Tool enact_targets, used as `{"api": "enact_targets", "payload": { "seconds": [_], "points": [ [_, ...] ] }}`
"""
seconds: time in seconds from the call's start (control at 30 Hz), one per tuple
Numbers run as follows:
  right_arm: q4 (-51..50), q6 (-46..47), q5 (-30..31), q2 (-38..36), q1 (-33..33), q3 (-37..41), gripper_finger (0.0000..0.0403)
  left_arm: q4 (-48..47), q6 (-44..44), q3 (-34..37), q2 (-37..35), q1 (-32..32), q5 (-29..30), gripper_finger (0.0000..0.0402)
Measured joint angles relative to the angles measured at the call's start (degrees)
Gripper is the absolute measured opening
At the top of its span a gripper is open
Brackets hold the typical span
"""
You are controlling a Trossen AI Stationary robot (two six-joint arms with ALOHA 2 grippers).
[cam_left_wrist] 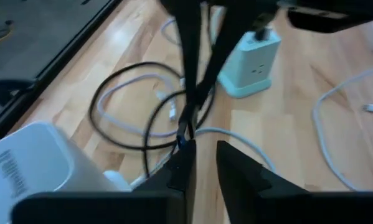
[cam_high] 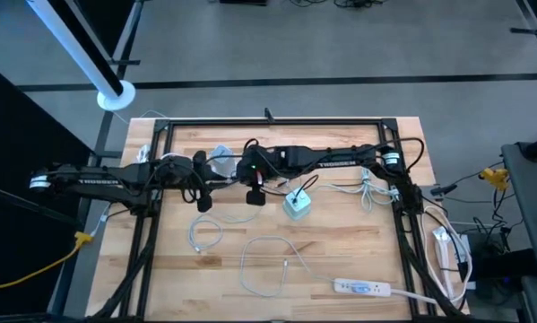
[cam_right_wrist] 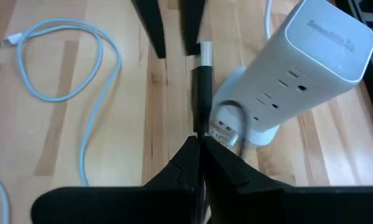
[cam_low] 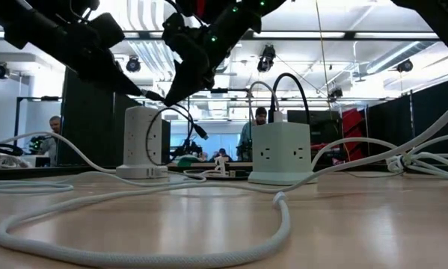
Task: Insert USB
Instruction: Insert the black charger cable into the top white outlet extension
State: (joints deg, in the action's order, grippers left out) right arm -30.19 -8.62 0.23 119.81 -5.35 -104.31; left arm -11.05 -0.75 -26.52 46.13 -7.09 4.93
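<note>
Above the table (cam_high: 340, 260), beside the white tower power strip (cam_right_wrist: 311, 68), the black USB plug (cam_right_wrist: 203, 81) hangs pinched in the right gripper (cam_right_wrist: 200, 146). It is not plugged in yet. The left gripper (cam_left_wrist: 202, 165), fingers narrow, holds nothing nearby.

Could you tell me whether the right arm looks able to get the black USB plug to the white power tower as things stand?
Probably yes: the right gripper grips the black USB cable just beside the white power tower, nothing between.
</note>
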Motion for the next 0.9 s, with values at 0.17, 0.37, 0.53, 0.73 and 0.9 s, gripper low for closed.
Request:
{"api": "enact_targets", "payload": {
  "seconds": [0.17, 0.37, 0.53, 0.73, 0.9],
  "points": [
    [0.01, 0.01, -0.02, 0.0, 0.09, 0.0, 0.0, -0.05, 0.05, 0.02, -0.14, 0.02, -0.04, 0.0137],
    [-0.01, 0.02, -0.14, 0.0, 0.28, 0.01, 0.0, 0.25, 0.16, 0.02, -0.08, 0.0, 0.34, 0.0184],
    [-0.02, 0.02, -0.25, 0.0, 0.47, 0.02, 0.0, 0.52, 0.21, 0.02, -0.01, -0.02, 0.66, 0.0222],
    [-0.02, 0.03, -0.24, 0.05, 0.48, 0.02, 0.0, 0.78, 0.21, 0.02, 0.02, -0.03, 0.68, 0.0218],
    [0.0, -0.33, -0.24, 0.07, 0.72, 0.02, 0.0, 1.27, -1.22, 0.02, 1.04, -0.03, -2.8, 0.0161]
  ]
}}
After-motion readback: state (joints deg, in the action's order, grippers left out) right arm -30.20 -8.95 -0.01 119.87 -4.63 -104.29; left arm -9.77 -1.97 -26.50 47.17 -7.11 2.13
